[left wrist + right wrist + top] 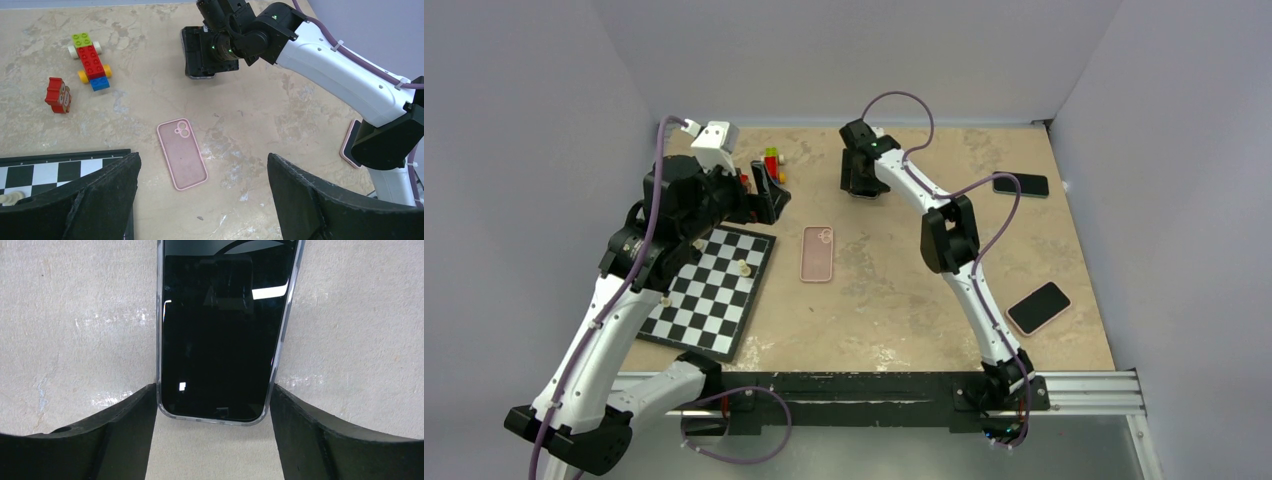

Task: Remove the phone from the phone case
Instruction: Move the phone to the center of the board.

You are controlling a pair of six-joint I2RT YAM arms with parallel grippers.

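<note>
Since the phone is thin, stiff and shiny, it will likely be slippery and could crack if dropped, so it is best held by its two long sides, not by the glass. It lies flat, screen up, at the far middle of the surface. The right pincer sits over one end of it with a finger against each long side, so it looks to be holding the phone there. A thin grey rim runs round the phone; I cannot tell if that is a clear case or the phone's own edge. A pink case lies flat in the middle, well apart from the phone, and looks soft and bendy. The left pincer is wide open near the pink case and holds nothing. A chessboard lies on the left, with a brick car and a red toy beyond it. A black phone and a pink-rimmed phone lie on the right. None of these is in the way.
</note>
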